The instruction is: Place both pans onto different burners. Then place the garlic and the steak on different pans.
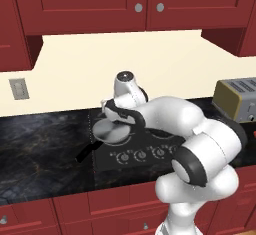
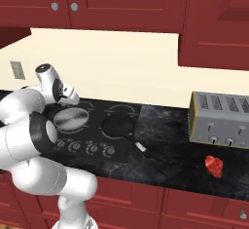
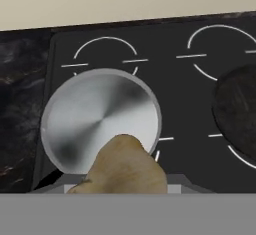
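My gripper (image 1: 108, 111) (image 2: 73, 99) hovers over the left side of the black cooktop (image 2: 95, 128), shut on the garlic (image 3: 125, 166), a tan lump at the bottom of the hand view. Directly beneath it lies the silver pan (image 3: 100, 121) (image 1: 112, 129) (image 2: 71, 118) on the front left burner, its black handle (image 1: 85, 152) pointing out over the counter. The black pan (image 2: 118, 124) (image 3: 237, 114) rests on the front right burner, its light-tipped handle toward the front right. The red steak (image 2: 214, 165) lies on the counter far to the right, in front of the toaster.
Two back burners (image 3: 105, 54) (image 3: 220, 49) are bare. A row of knobs (image 2: 82, 146) runs along the cooktop's front. A toaster (image 2: 221, 118) (image 1: 237, 99) stands at the right against the wall. Red cabinets hang overhead.
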